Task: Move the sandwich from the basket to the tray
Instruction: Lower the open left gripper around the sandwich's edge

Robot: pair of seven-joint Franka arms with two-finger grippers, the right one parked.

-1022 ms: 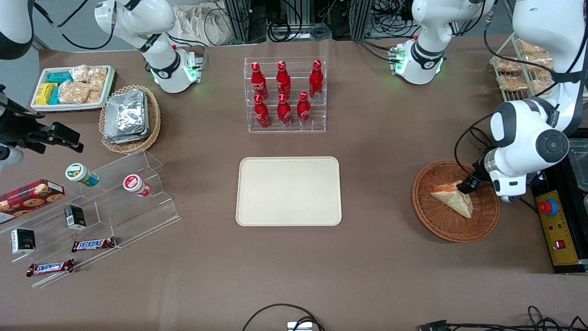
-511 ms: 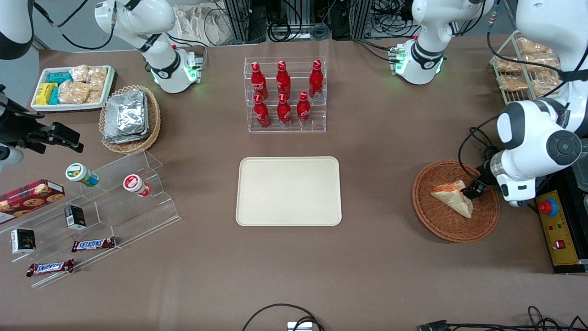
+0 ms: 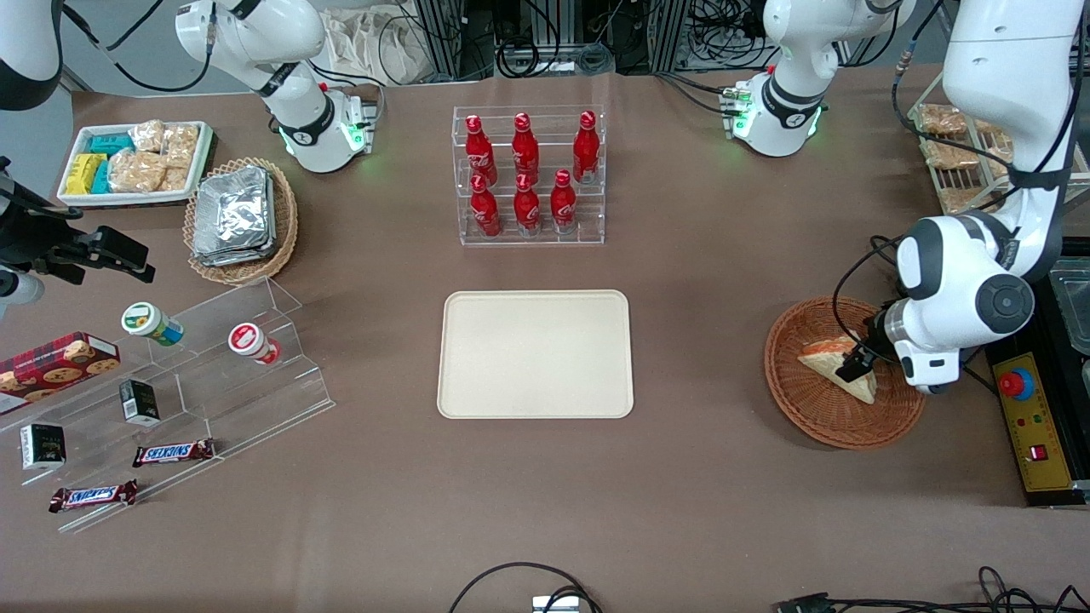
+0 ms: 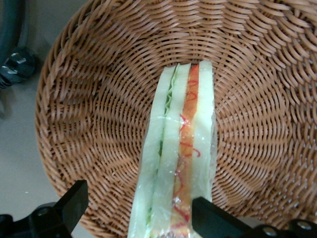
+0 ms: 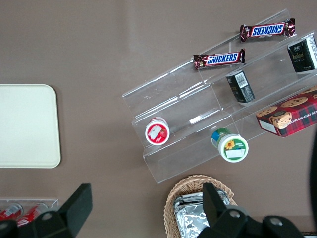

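Note:
The sandwich [image 3: 833,363], a wrapped triangular wedge of pale bread with orange-red and green filling, lies in the reddish-brown wicker basket [image 3: 796,403] toward the working arm's end of the table. In the left wrist view the sandwich [image 4: 177,163] stands on edge in the basket [image 4: 94,109]. My left gripper [image 3: 853,364] is over the sandwich in the basket, open. One finger [image 4: 210,218] is above the sandwich's edge, the other finger [image 4: 74,201] stands apart from it. The cream tray [image 3: 536,354] lies bare at mid-table.
A clear rack of red bottles [image 3: 528,176] stands farther from the front camera than the tray. A yellow control box [image 3: 1035,426] lies beside the basket. A stepped acrylic stand [image 3: 183,387] with snacks and a tan basket of foil packs [image 3: 238,220] lie toward the parked arm's end.
My left gripper has lowered a little over the sandwich. The sandwich has stayed in place.

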